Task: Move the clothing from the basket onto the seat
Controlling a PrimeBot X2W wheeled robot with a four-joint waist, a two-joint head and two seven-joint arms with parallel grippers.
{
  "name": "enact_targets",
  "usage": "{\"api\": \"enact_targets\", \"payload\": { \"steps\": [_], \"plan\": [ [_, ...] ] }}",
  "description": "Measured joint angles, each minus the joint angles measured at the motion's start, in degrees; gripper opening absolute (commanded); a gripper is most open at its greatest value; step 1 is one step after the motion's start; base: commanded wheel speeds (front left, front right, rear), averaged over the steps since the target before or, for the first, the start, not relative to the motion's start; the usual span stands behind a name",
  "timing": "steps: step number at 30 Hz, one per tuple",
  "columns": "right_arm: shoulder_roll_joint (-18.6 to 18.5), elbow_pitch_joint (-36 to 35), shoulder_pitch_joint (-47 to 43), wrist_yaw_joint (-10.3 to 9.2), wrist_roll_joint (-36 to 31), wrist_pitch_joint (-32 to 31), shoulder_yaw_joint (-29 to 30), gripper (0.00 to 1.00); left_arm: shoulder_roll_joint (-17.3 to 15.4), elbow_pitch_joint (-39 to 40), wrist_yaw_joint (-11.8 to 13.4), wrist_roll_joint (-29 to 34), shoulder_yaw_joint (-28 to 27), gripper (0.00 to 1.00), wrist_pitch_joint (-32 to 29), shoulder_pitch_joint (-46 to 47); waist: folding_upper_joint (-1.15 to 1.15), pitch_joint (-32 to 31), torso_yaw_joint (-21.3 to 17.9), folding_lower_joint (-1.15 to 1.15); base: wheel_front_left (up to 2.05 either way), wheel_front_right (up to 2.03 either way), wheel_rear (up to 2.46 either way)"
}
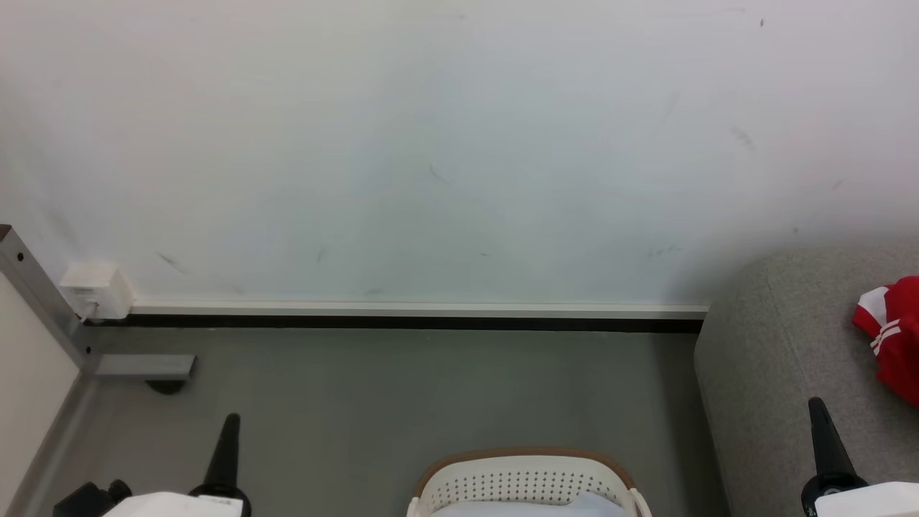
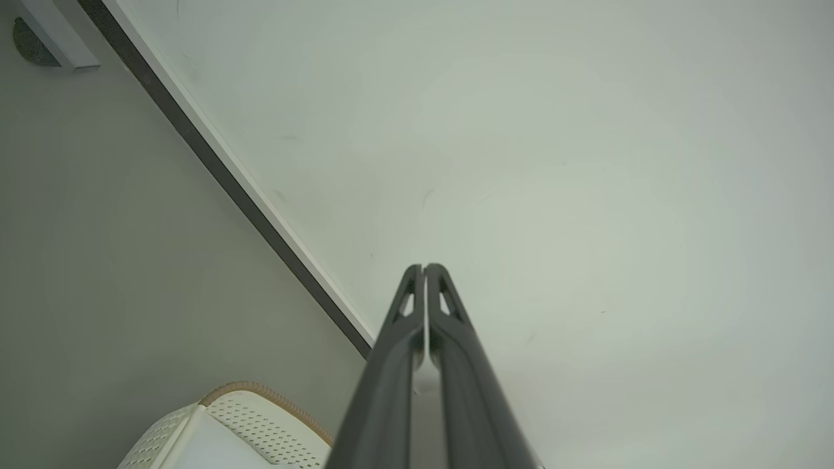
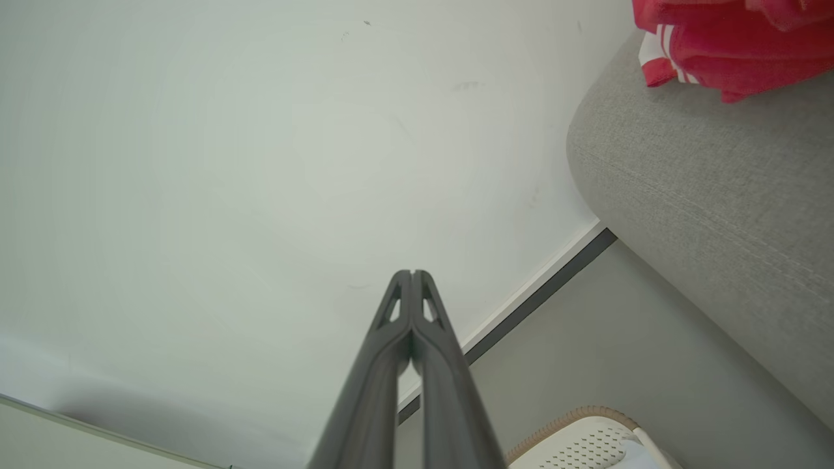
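Note:
Red clothing (image 1: 894, 334) with white bands lies on the light grey seat (image 1: 782, 359) at the right edge; in the right wrist view the clothing (image 3: 736, 45) sits on the seat (image 3: 717, 189) at the top right. The cream basket (image 1: 528, 485) with a brown rim stands on the floor at the bottom centre, with something pale inside; no red shows in it. My left gripper (image 1: 231, 420) is shut at the lower left, holding nothing (image 2: 424, 268). My right gripper (image 1: 815, 403) is shut and empty in front of the seat (image 3: 412, 273).
A white wall (image 1: 431, 143) with a skirting board runs across the back. A grey metal furniture leg (image 1: 43, 301) and a white socket box (image 1: 97, 287) stand at the left. Grey floor (image 1: 431, 388) lies between basket and wall.

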State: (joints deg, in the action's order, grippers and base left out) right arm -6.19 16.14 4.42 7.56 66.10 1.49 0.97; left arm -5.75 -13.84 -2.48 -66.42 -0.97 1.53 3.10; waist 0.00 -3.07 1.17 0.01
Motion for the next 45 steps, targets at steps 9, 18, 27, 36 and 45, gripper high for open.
{"api": "enact_targets", "payload": {
  "steps": [9, 18, 27, 36, 45],
  "plan": [
    [0.6, -0.3, 0.2, 0.00, 4.6, -1.5, 1.0, 0.00, 0.5, 0.5, -0.4, -4.3, -0.9, 0.00, -1.2, 0.5, 0.00, 0.4, -0.2, 0.00, 0.00, 0.00, 0.00],
    [1.0, -0.4, 0.8, 0.00, 8.8, -2.7, 1.8, 0.00, 1.0, 0.9, -0.6, -8.5, -1.9, 0.00, -2.5, 0.9, 0.00, 0.8, -0.3, 0.00, 0.00, 0.00, 0.00],
    [1.4, -0.6, 1.2, 0.00, 12.7, -3.9, 2.6, 0.00, 1.4, 1.3, -1.0, -12.3, -2.7, 0.00, -3.8, 1.3, 0.00, 1.2, -0.5, 0.00, 0.00, 0.00, 0.00],
    [1.9, -0.8, 1.4, 0.00, 16.2, -4.9, 3.3, 0.00, 1.8, 1.6, -1.1, -15.7, -3.5, 0.00, -4.9, 1.7, 0.00, 1.6, -0.6, 0.00, 0.00, 0.00, 0.00],
    [2.3, -1.0, 1.7, 0.00, 19.6, -5.7, 3.9, 0.00, 2.1, 1.9, -1.5, -18.8, -4.2, 0.00, -6.0, 2.1, 0.00, 2.0, -0.8, 0.00, 0.00, 0.00, 0.00]
  ]
}}
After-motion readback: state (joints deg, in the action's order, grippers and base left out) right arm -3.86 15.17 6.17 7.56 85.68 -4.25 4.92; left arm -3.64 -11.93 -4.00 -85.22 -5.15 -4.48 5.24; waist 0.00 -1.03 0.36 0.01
